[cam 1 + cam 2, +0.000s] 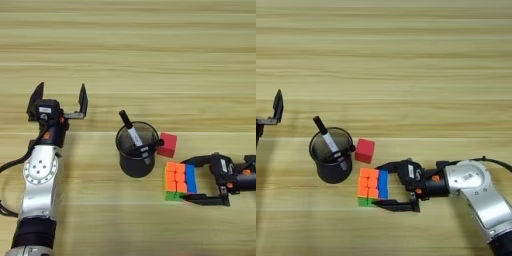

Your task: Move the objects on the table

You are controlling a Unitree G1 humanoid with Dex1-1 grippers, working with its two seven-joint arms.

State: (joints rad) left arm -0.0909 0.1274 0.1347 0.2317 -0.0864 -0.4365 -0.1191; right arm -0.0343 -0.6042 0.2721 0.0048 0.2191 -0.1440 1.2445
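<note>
A multicoloured puzzle cube [370, 186] rests on the table [150, 55], front right of centre. My right gripper [378, 185] reaches in from the right and is shut on it, one black finger [390, 165] against the cube's far side and the other along its near side. A small red cube [168, 144] sits just behind the puzzle cube. Beside the red cube stands a black mesh pen cup [136, 159] holding two marker pens [131, 131], one sticking up and leaning left. My left gripper [59, 98] is open, well left of the cup, with nothing between its fingers.
The left arm's silver forearm [41, 172] runs down the left side to the front edge. The right arm [476, 187] comes in from the lower right. Bare plank wood fills the far half of the table.
</note>
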